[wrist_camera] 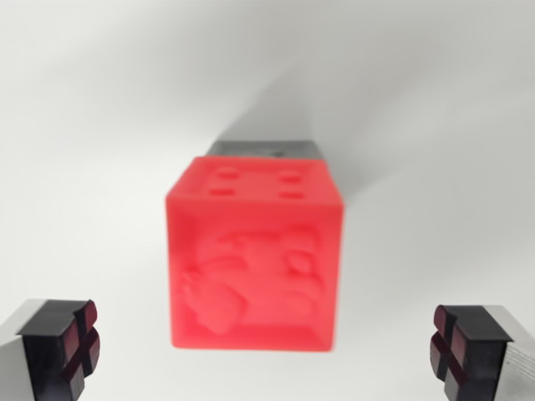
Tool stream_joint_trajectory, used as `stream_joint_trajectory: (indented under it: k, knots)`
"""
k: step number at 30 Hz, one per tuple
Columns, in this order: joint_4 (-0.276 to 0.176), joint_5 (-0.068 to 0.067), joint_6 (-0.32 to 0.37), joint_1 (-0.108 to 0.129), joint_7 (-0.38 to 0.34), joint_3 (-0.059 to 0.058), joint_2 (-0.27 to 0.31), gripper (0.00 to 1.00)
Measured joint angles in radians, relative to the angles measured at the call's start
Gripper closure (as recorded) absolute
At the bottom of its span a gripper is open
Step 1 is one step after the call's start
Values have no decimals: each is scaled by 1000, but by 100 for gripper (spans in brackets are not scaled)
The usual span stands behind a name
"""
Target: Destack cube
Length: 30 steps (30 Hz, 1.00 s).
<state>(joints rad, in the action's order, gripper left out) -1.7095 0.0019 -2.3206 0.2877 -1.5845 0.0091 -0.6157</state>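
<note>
1. The jaws stand spread wide, one fingertip [63, 342] in the lower corner at the wrist view's left and the other at the lower corner on the wrist view's right. Nothing is pinched between them; the gripper [266, 347] is empty.
2. Each fingertip is a grey block with a dark pad that carries red cross-shaped markings on its inner face.
3. The red cube [255, 255] sits between the two fingertips and above them in the picture, apart from both, with clear gaps on either side.
4. Its facing side bears a raised relief figure inside a recessed square frame; the shape is blurred and cannot be told exactly.
5. Its top face shows four small marks set in two rows.
6. Directly behind the red cube's top edge a grey cube [266, 149] shows as a narrow strip with a dark mark on it. The two appear to touch, but whether the red cube rests on it cannot be told from this angle.
7. A soft shadow [284, 92] stretches away from the cubes toward the top of the picture.
8. All of this lies on a plain white surface [92, 125].
</note>
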Motion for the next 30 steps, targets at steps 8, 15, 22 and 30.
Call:
stream_joint_trajectory:
  k: [8,15,22,30]
  knots:
    - [11,0,-46,11,-15,-7,-56,0]
    - [17,0,-85,11,-15,-8,-104,0]
    - [21,0,-100,11,-15,-8,-121,100]
    - [22,0,-100,11,-15,-8,-121,100]
